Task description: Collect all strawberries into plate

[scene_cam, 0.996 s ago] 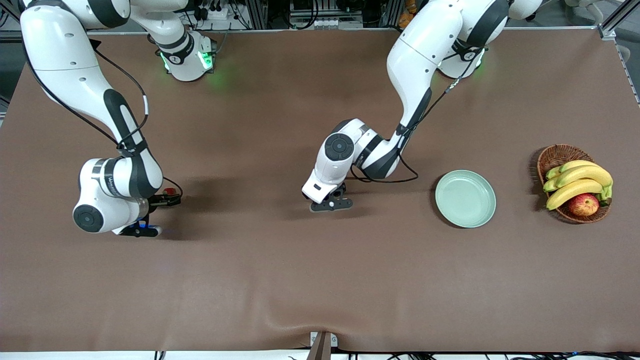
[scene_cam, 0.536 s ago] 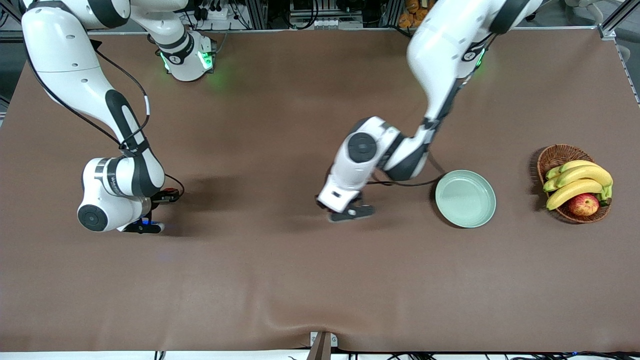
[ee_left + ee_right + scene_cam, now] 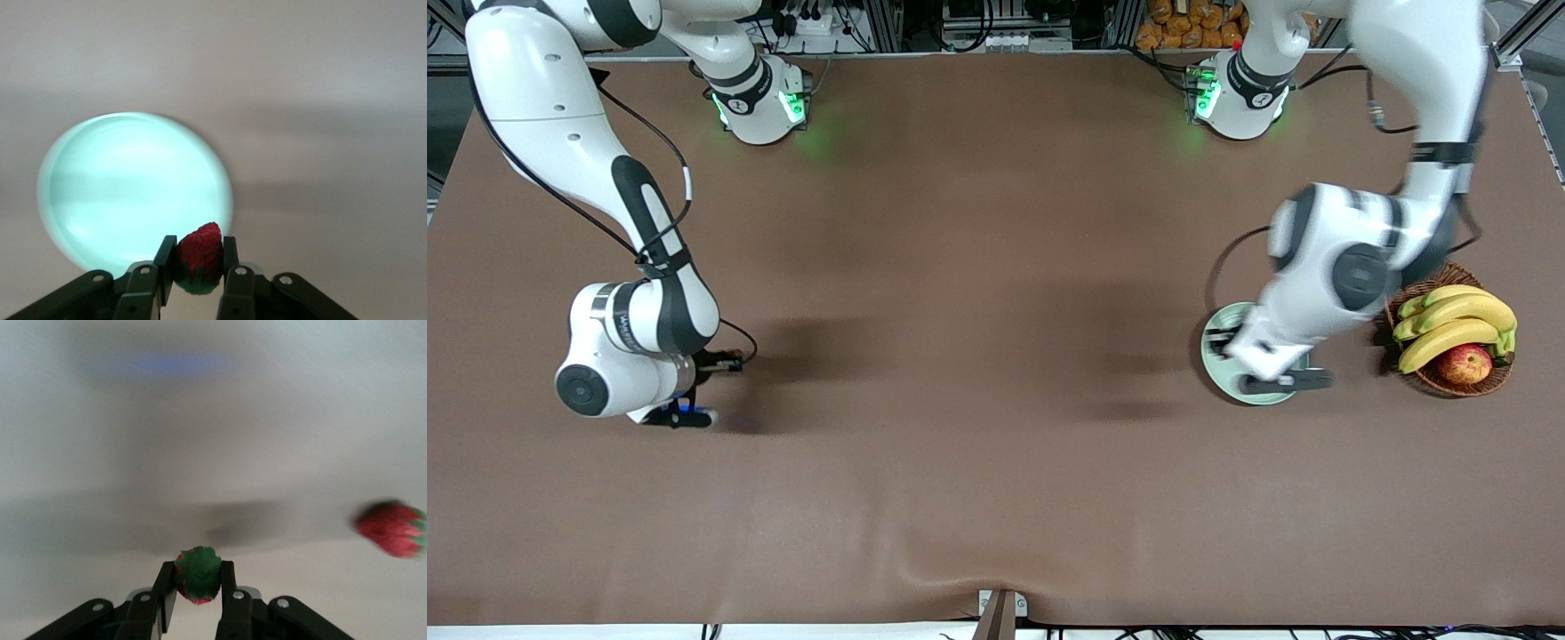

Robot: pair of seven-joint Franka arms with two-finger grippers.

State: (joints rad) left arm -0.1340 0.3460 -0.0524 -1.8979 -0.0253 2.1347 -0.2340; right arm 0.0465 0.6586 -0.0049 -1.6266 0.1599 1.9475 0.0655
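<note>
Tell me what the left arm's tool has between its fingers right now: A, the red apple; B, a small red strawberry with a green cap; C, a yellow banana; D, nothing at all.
B: in the left wrist view the left tool is shut on a small red strawberry with a green cap, over the round pale mint-green plate.

Glossy white rounded arm shells with black joint bands, thin black cables, green-lit bases, black fingers (image 3: 146, 287) with silver screws.
</note>
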